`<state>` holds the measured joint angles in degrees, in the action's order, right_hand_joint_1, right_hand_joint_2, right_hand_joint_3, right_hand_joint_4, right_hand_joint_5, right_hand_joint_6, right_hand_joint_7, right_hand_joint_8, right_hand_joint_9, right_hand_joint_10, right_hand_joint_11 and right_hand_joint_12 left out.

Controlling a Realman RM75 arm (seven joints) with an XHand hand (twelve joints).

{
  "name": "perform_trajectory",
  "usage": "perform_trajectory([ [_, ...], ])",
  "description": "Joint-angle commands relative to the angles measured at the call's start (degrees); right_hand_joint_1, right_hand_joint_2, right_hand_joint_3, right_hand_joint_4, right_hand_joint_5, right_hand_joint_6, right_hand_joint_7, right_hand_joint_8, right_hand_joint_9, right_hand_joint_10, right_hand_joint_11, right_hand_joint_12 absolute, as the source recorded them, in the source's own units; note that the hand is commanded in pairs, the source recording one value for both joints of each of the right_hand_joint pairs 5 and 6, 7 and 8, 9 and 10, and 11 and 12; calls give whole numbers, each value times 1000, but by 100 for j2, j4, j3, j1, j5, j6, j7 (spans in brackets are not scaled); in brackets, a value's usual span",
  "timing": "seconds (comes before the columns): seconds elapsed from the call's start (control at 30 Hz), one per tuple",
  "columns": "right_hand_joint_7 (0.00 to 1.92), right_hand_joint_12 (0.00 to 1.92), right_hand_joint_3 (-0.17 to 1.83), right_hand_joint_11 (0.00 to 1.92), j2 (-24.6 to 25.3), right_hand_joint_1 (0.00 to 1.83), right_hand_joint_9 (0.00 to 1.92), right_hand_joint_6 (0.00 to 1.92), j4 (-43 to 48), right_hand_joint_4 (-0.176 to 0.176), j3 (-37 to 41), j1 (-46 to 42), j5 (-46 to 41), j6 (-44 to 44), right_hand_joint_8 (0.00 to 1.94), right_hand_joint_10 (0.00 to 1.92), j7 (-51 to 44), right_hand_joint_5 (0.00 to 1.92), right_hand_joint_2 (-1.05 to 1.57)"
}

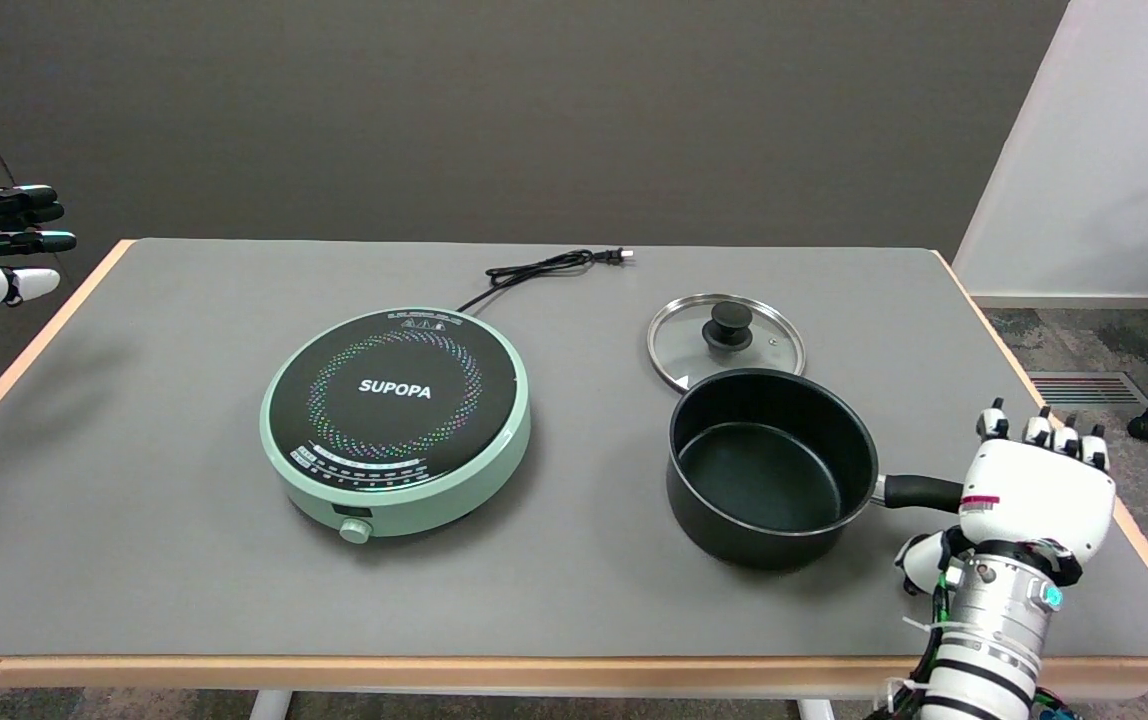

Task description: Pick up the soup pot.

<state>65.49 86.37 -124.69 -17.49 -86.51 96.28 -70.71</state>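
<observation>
One high view over the near edge

A single head camera sits above the worktop's near side, looking down and across toward the dark back wall — far enough back to take in the whole surface, edge to edge, with no second view.
</observation>
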Motion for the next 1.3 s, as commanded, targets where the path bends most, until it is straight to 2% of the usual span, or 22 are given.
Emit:
perform_trajectory([
  [0.03,708,708,1504,708,-90,1026,708,708,-67,176,485,28,-237,-572,708,708,-10,708,-252],
  [0.27,937,937,1200,937,-82,1012,937,937,-88,176,557,52,-237,-692,937,937,-10,937,-87],
  [0.3,995,995,1065,995,-82,1019,995,995,-88,23,560,54,-234,-702,995,995,-10,995,-35],
  [0.43,1189,1189,775,1189,-82,1066,1189,1189,-88,-19,573,78,-229,-761,1189,1189,-10,1189,128],
  [0.6,1255,1255,698,1255,-82,1109,1255,1255,-88,-35,581,110,-194,-827,1255,1255,-10,1255,158],
  [1.03,1265,1265,711,1265,102,1109,1265,1265,-168,-37,581,235,-237,-1480,1265,1265,-10,1265,210],
  [1.13,1320,1320,649,1320,102,1136,1320,1320,-136,-55,581,227,-229,-1480,1320,1320,-10,1320,311],
  [1.3,1537,1537,535,1537,102,1165,1537,1537,-80,-102,573,217,-189,-1451,1537,1537,11,1537,630],
])
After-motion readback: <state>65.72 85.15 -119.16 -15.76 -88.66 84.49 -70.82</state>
